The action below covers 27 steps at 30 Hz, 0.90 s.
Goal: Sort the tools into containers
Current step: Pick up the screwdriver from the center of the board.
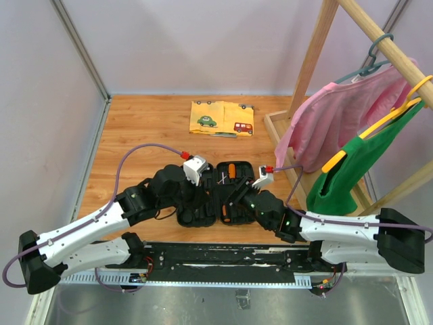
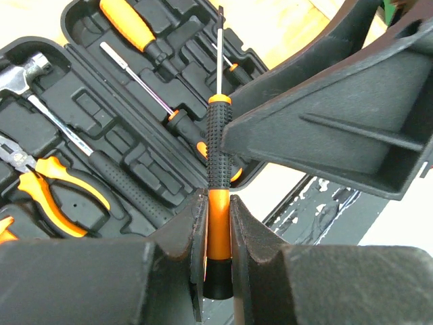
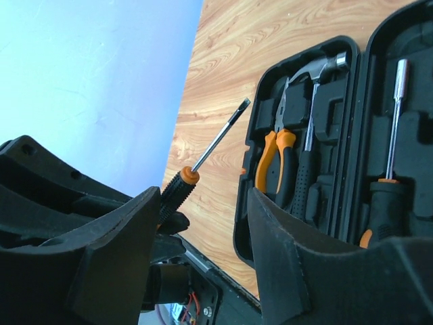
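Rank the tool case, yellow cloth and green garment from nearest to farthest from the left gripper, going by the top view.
1. Tool case, right at the left gripper.
2. Yellow cloth, farther back, centre.
3. Green garment, hanging far right.

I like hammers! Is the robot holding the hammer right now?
No, the hammer lies in the black case beside the pliers; the left gripper grips a screwdriver.

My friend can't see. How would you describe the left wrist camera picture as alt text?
The left hand grips a screwdriver by its orange-and-black handle, shaft pointing away over an open black tool case. The case holds a hammer, orange-handled pliers and more screwdrivers; a dark-grey part of the right arm fills the right side.
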Motion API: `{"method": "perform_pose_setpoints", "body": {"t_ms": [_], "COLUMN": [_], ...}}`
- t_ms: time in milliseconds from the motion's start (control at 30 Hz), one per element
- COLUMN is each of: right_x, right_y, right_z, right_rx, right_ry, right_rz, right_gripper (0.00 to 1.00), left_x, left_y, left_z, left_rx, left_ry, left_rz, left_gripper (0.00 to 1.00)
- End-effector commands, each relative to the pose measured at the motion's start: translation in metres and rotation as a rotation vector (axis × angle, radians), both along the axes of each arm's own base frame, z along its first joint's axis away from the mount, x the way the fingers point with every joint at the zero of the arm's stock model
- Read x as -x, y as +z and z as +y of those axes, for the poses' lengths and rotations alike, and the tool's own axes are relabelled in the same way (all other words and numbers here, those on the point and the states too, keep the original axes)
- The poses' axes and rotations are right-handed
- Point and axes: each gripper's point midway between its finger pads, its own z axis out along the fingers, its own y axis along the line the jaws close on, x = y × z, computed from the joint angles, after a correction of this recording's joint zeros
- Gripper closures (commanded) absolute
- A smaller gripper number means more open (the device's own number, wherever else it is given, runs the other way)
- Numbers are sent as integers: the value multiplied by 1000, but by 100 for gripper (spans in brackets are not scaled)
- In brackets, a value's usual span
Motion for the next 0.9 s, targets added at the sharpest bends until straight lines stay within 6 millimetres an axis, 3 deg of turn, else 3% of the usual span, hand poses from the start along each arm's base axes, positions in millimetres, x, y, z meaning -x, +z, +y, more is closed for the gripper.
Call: {"method": "perform_pose_setpoints", "body": {"t_ms": [0, 167, 433, 633, 867], "right_x": [0, 0, 8, 7, 1], "right_y": [27, 30, 37, 31, 23], "right_z": [18, 32, 53, 56, 47], "right_rx": [-191, -264, -398, -385, -286], "right_ry": [-11, 9, 91, 95, 54], "right_rz": [68, 108, 141, 130, 81], "right_gripper": [46, 54, 75, 97, 100], "left_x": [-2, -3, -3, -4, -4], "left_y": [4, 2, -1, -1, -2], "left_z": [-1, -2, -2, -2, -2], "left_rx": [9, 0, -7, -13, -18], "left_ry": [0, -2, -2, 2, 6], "left_rz": [-6, 0, 6, 7, 11], "left_gripper": [99, 100, 100, 99, 75]}}
